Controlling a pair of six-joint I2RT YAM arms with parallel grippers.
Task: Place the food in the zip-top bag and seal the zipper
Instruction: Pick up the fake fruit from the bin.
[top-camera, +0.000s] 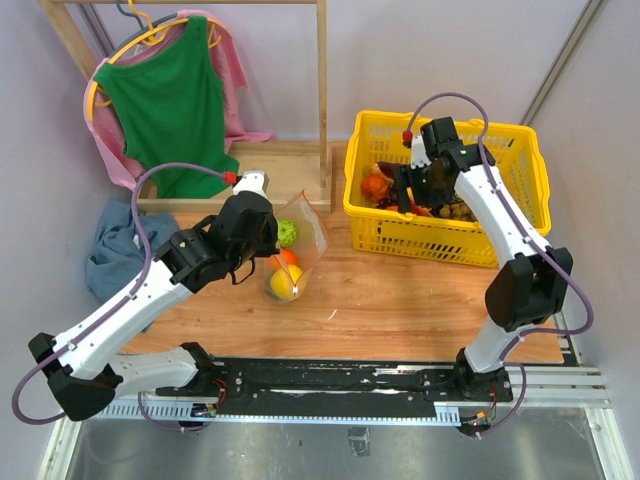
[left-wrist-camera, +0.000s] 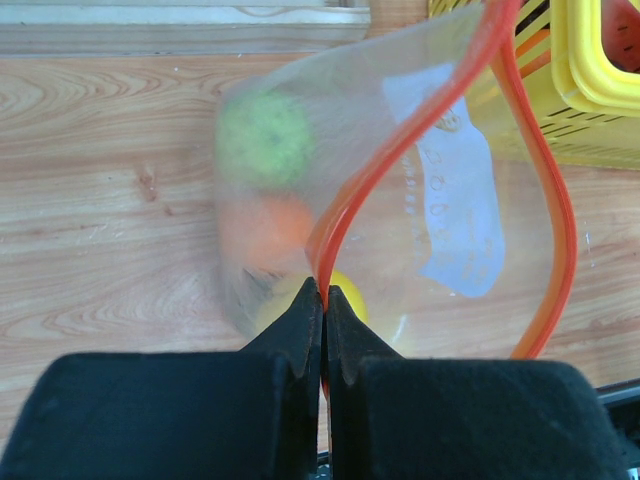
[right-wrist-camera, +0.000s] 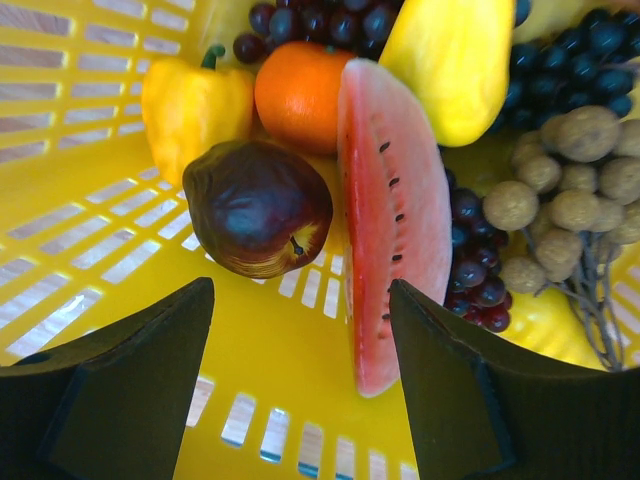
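Toward the left half of the tabletop (top-camera: 400, 300), the left gripper (left-wrist-camera: 322, 290) is clamped tight on the zipper (left-wrist-camera: 320, 262), pinching one side of the strip and holding the zip-top bag (top-camera: 310, 235) with its mouth gaping. Inside the bag sit a green ball-shaped toy (left-wrist-camera: 265, 135), an orange one (left-wrist-camera: 265, 225) and a yellow one (top-camera: 283, 285), low against the wood. At the far right corner stands the yellow basket (top-camera: 445, 245), and the right gripper (right-wrist-camera: 300, 300) hangs inside it with its jaws spread apart and holding nothing. Below it lie a yellow pepper (right-wrist-camera: 195, 105), a dark red apple (right-wrist-camera: 255, 205), an orange fruit (right-wrist-camera: 300, 95), a watermelon slice (right-wrist-camera: 395, 220) and a brown longan cluster (right-wrist-camera: 570, 190).
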